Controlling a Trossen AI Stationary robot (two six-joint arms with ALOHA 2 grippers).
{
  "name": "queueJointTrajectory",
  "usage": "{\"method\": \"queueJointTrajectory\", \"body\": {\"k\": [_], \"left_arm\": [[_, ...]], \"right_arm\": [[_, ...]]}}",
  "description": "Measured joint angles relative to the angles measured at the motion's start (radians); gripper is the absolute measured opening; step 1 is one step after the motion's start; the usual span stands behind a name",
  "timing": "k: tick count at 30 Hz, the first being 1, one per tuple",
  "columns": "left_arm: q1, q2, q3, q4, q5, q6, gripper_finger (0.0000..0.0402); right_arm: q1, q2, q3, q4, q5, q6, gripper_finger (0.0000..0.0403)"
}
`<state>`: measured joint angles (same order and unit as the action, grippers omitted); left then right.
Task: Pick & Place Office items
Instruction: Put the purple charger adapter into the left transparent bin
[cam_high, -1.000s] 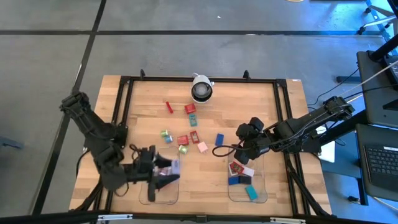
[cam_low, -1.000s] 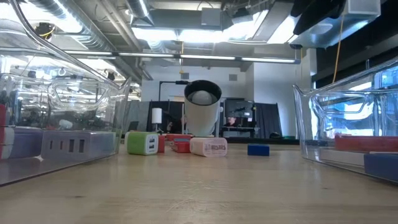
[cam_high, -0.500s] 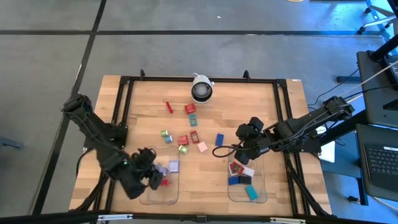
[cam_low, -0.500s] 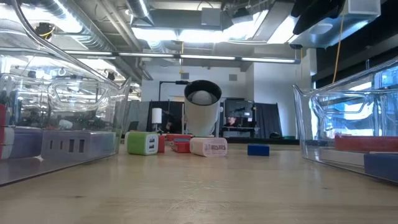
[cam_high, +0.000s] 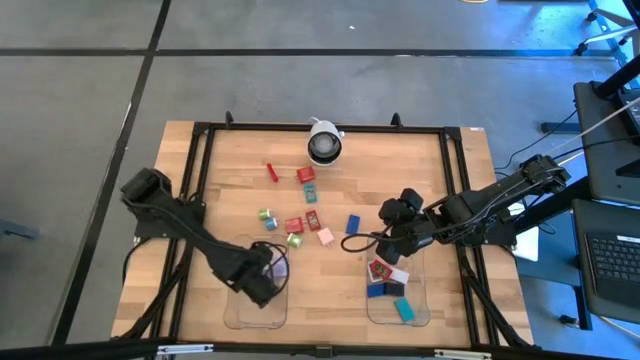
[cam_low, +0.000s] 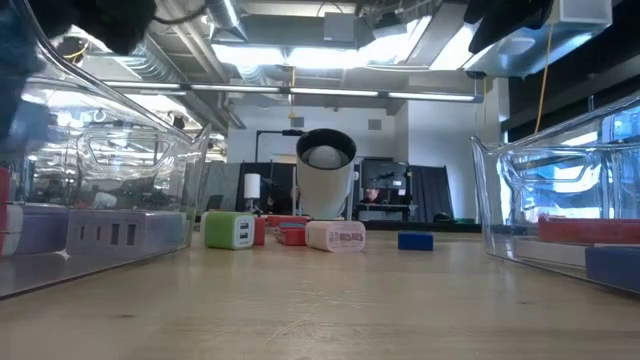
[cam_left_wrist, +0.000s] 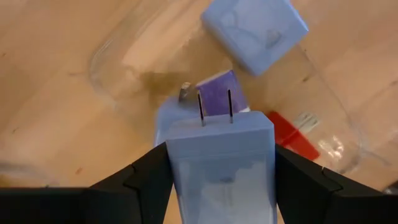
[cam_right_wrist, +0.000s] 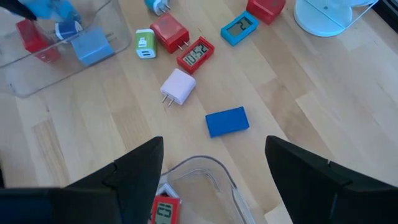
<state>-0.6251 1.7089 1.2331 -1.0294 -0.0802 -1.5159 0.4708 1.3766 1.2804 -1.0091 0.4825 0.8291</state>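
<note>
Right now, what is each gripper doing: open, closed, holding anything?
Left gripper: shut on a lilac plug adapter, above the left clear tray.
Right gripper: open, holding nothing, above the table by the right clear tray.

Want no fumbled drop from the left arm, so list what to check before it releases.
1. Left gripper clamped on the lilac charger: ok.
2. Charger over the left tray: ok.
3. Spot below free: not ok, a purple block lies just past the prongs.
4. Height above the tray floor: still several centimetres.
5. Right gripper open, away at the right tray: ok.
</note>
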Motion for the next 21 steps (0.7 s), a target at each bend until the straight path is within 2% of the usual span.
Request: {"method": "queueJointTrajectory", "body": {"k": [7,21], "left_arm": [[0.026,0.012,0.000,0.050,-0.045,0.054,0.0233],[0.028,0.012,0.000,0.062,-0.003,0.052,0.0237]], "right_arm": [[0.000,0.000,0.000,0.012,0.000,0.005,0.0284],[0.000,0.000,0.000,0.014,0.000,0.008,0.0284]]}}
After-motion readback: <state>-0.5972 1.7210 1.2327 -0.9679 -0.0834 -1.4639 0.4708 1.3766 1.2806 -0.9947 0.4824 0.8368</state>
